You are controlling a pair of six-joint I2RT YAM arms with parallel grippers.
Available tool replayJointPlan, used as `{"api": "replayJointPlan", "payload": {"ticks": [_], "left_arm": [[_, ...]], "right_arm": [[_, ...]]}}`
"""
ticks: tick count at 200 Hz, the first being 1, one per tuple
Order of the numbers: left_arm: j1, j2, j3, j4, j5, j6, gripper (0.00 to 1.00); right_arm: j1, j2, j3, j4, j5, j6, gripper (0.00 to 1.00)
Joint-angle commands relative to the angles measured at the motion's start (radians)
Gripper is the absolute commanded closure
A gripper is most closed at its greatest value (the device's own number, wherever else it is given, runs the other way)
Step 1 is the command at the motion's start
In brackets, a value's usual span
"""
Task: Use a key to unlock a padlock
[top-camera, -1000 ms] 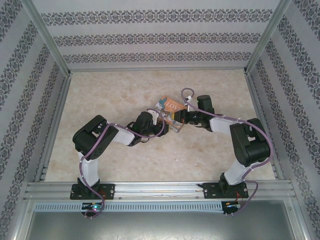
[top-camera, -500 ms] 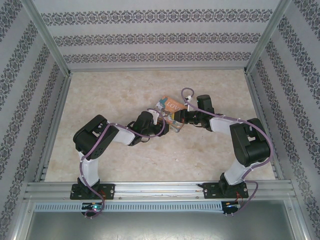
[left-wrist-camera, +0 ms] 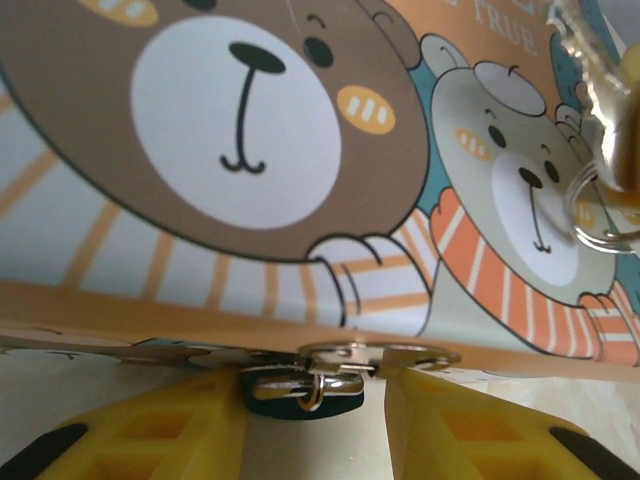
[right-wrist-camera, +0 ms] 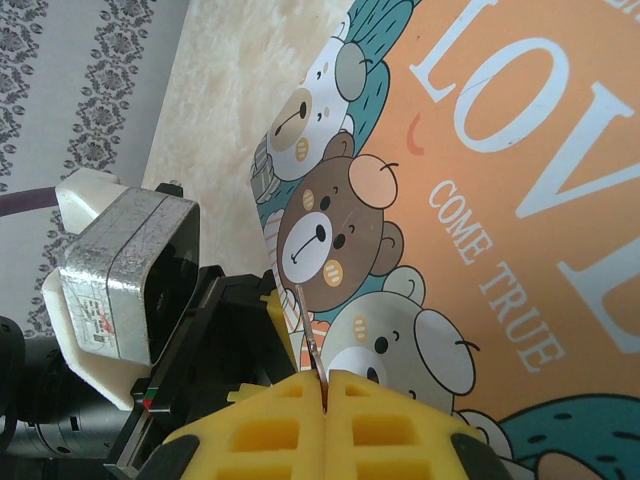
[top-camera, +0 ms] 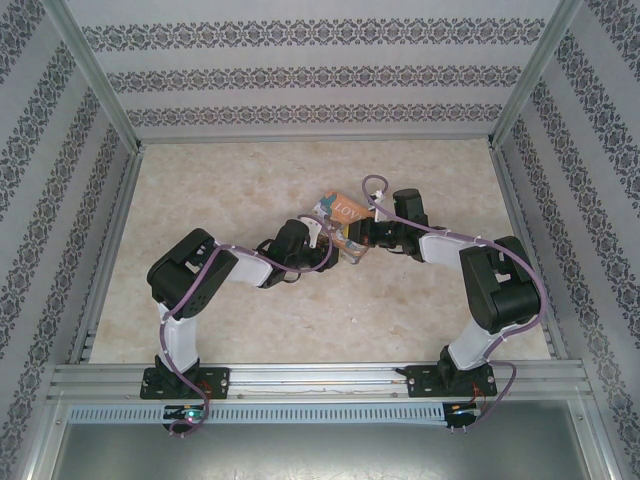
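From above, we see the left arm reaching from the near left across the pale table (top-camera: 200, 200) toward the middle. Its left gripper (left-wrist-camera: 315, 405) sits low at the front edge of an orange tin box (top-camera: 345, 220) printed with cartoon bears and the word LOVE. In the left wrist view, its two yellow fingers (left-wrist-camera: 130, 435) are spread apart. The padlock (left-wrist-camera: 300, 392) hangs between them, small, with a dark teal body and a silver shackle hooked through the tin's metal hasp (left-wrist-camera: 375, 355). The left finger is right beside the padlock body, and there is only a narrow gap on the right side. At the far right of that view we make out a blurred wire ring (left-wrist-camera: 600, 215) over the tin's lid.

The right arm reaches in from the near right. In the right wrist view, the right gripper (right-wrist-camera: 325, 385) has its yellow fingers pressed together, pinching the key (right-wrist-camera: 311, 335). The key is a thin metal sliver pointing out over the bear picture.
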Motion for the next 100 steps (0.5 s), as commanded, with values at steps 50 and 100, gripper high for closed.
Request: {"api": "replayJointPlan", "payload": {"ticks": [50, 100], "left_arm": [[-0.014, 0.016, 0.033, -0.019, 0.023, 0.011, 0.68], [-0.014, -0.024, 0.033, -0.061, 0.031, -0.006, 0.72]], "right_arm": [[0.017, 0.038, -0.014, -0.108, 0.093, 0.003, 1.00], [0.014, -0.046, -0.020, -0.070, 0.091, 0.032, 1.00]]}}
